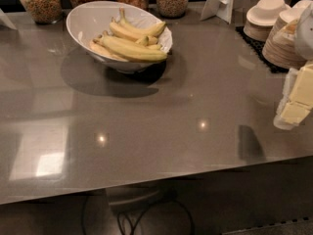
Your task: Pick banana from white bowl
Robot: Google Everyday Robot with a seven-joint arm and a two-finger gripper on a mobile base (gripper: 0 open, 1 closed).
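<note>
The white bowl [93, 21] stands at the back left of the grey counter. It is large, glossy and deep, with a slanted rim. Several yellow bananas [131, 48] lie in it, heaped toward its right side. My gripper [295, 106] hangs at the right edge of the view, above the counter's right side and far to the right of the bowl. It holds nothing that I can see.
Several glass jars of cereal [41, 3] line the back edge behind the bowl. Stacks of small pale paper bowls [266, 13] and plates [288, 45] sit on a black mat at the back right. A white sign stand [222, 1] is beside them. The counter's front edge [146, 182] runs across the lower view.
</note>
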